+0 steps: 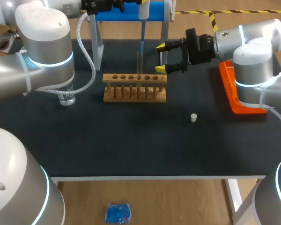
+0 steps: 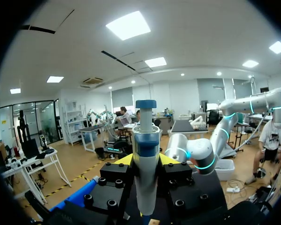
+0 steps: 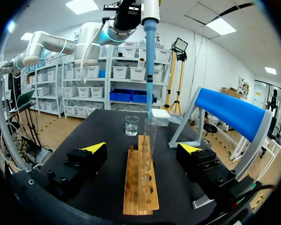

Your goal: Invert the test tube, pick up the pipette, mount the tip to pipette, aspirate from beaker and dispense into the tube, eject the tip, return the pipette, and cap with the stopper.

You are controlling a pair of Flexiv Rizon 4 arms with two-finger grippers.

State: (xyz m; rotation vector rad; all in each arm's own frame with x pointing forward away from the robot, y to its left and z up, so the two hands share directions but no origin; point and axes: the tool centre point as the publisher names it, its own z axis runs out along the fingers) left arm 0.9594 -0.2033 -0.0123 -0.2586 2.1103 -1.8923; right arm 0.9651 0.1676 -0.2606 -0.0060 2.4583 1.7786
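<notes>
My left gripper (image 2: 146,161) is shut on the white pipette (image 2: 146,154), which stands upright between its fingers. In the head view the pipette (image 1: 143,10) hangs over the wooden rack (image 1: 135,87), and its blue tip (image 1: 142,42) points down at the clear test tube (image 1: 139,65) standing upright in the rack. From the right wrist the tip (image 3: 148,79) ends at the tube (image 3: 149,140) mouth. My right gripper (image 1: 161,58) is open just right of the tube, level with its top, its fingers on either side of the rack (image 3: 141,183). The white stopper (image 1: 194,117) lies on the mat.
A glass beaker (image 1: 67,97) stands at the left under my left arm, also seen beyond the rack as beaker (image 3: 131,125). An orange tray (image 1: 234,96) sits at the right edge. The blue pipette stand (image 1: 126,14) with metal legs is behind the rack.
</notes>
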